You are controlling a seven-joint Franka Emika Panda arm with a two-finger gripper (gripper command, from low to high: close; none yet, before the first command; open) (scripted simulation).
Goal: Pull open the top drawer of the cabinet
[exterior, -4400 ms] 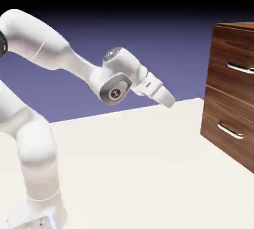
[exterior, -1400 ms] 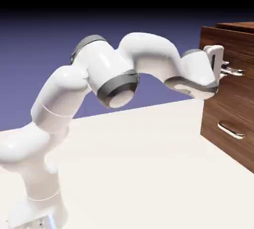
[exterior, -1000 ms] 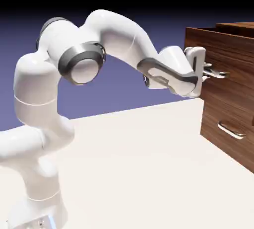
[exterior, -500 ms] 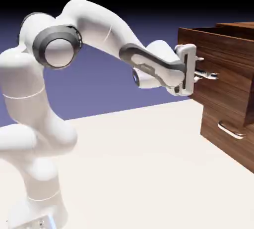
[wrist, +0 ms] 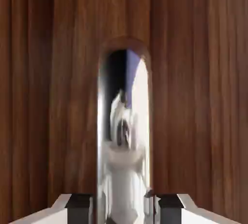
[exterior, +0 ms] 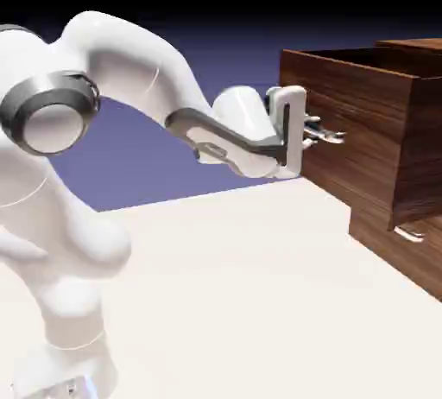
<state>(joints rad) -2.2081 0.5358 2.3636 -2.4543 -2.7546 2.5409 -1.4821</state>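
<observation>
The top drawer point(exterior: 354, 142) of the dark wood-grain cabinet point(exterior: 413, 255) stands pulled far out toward the exterior view's left, its open box showing from above. Its curved silver handle point(exterior: 331, 136) lies between the fingers of my gripper point(exterior: 319, 133), which faces the drawer front. In the hand view the mirror-like handle point(wrist: 123, 136) runs up the middle of the wood front point(wrist: 193, 97). My gripper point(wrist: 124, 207) straddles it with the fingertips point(wrist: 80, 203) spread, and a thin gap shows on each side of the bar. The jaws stand open around the handle.
The lower drawer point(exterior: 388, 246) sits closed under the pulled-out one, with only part of its silver handle point(exterior: 411, 234) showing below the overhang. The white tabletop point(exterior: 242, 302) spreads in front of the cabinet. My arm's base stands at the lower left.
The drawer has slid further out to the exterior view's left along with my hand. The jaws, wider apart around the handle before, have now drawn closer to it.
</observation>
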